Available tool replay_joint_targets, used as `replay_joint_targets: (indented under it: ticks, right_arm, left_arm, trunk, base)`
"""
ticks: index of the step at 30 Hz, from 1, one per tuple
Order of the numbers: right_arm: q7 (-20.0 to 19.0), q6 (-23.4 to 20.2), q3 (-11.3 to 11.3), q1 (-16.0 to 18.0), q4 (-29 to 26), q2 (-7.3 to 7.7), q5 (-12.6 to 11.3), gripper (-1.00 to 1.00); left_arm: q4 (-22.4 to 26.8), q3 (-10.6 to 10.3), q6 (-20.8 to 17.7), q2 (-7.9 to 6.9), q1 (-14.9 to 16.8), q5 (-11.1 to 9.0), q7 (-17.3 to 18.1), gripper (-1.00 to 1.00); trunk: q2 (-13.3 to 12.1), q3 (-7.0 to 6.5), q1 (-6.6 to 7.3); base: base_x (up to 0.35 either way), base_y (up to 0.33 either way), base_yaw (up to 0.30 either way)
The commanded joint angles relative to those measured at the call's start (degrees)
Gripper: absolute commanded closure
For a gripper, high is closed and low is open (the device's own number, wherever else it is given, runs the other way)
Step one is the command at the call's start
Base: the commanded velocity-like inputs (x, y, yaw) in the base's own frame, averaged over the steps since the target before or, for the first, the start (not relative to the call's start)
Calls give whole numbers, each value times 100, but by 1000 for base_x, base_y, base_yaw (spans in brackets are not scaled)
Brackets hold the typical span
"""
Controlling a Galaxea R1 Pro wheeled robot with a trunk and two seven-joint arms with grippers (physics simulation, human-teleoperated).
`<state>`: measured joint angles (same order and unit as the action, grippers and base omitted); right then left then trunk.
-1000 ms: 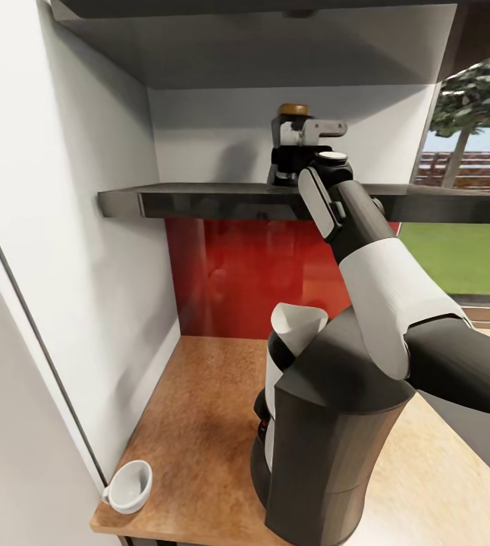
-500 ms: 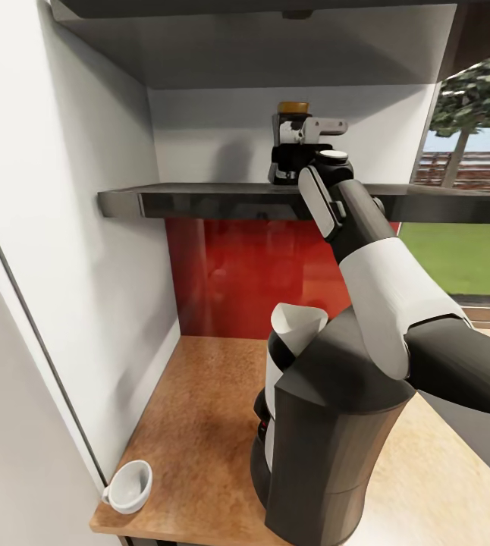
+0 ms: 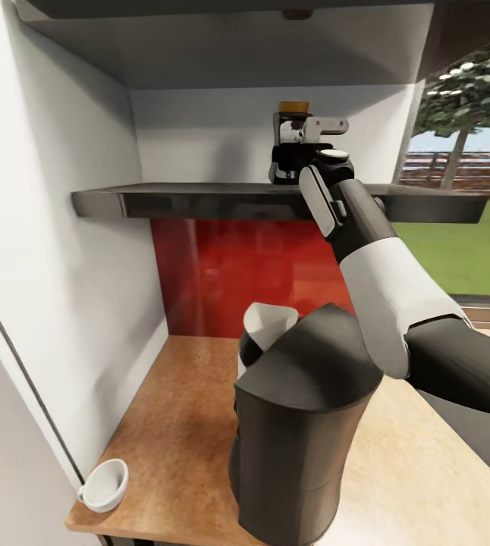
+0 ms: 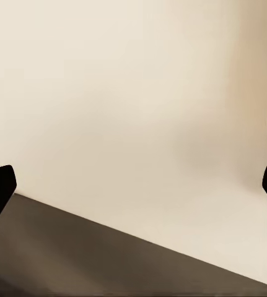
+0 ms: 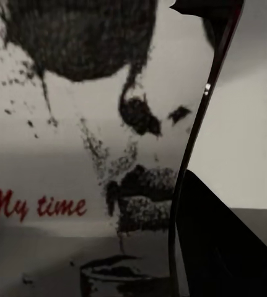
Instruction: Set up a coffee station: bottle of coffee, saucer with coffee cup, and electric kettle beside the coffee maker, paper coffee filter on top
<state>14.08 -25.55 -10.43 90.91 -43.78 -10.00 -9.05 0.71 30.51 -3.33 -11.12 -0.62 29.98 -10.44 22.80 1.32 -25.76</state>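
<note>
Since a moment ago our head camera has swung, shifting the whole scene; the things themselves have not moved, save the bottle of coffee, which has moved right with our gripper. Our right gripper (image 3: 291,155) remains closed around the bottle of coffee (image 3: 293,123), which is held near the middle of the kitchen shelf (image 3: 199,201), and the lift has begun. Below, the paper coffee filter (image 3: 266,324) sits atop the coffee maker (image 3: 298,440), and the coffee cup (image 3: 105,484) stands at the countertop (image 3: 177,425) front corner.

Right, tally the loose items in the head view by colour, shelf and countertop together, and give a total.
White: 2, the coffee cup and the paper coffee filter.
Dark grey: 1, the coffee maker.
Dark with a gold cap: 1, the bottle of coffee, up at the kitchen shelf.
Total: 4.
</note>
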Motion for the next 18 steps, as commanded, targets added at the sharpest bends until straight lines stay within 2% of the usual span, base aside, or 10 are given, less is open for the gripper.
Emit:
replay_joint_targets:
  ticks: [1,6,18]
  right_arm:
    - [60,-12,-11,5,-5,0,-70,100]
    - [60,-12,-11,5,-7,0,-70,100]
    - [60,-21,-11,5,-149,0,-70,100]
  left_arm:
    - [8,42,-83,4,1,61,-10,-100]
    - [15,42,-273,15,1,61,-18,-100]
    - [13,42,-299,31,1,61,-19,-100]
  trunk:
    - [12,11,-3]
    - [12,11,-3]
    - [12,11,-3]
  base:
    - [-62,-273,0]
    - [-112,-273,0]
    - [-131,-272,0]
